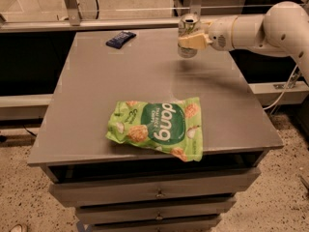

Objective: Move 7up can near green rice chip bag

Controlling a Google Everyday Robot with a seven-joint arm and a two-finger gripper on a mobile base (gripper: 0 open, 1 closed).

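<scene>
The 7up can (186, 25) is a small silver can with a silver top, held upright just above the far right part of the grey table (96, 95). My gripper (189, 39) reaches in from the right on a white arm and is shut on the can, its cream fingers (194, 41) wrapped around the can's middle. The green rice chip bag (159, 127) lies flat near the table's front edge, light green with a dark green oval and white "dang" lettering. The can is well behind the bag and slightly to its right.
A small dark blue packet (120, 38) lies at the table's far left. The table tops a cabinet with drawers (154, 192). A metal rail and posts (72, 6) run behind the table. A cable (285, 88) hangs at the right.
</scene>
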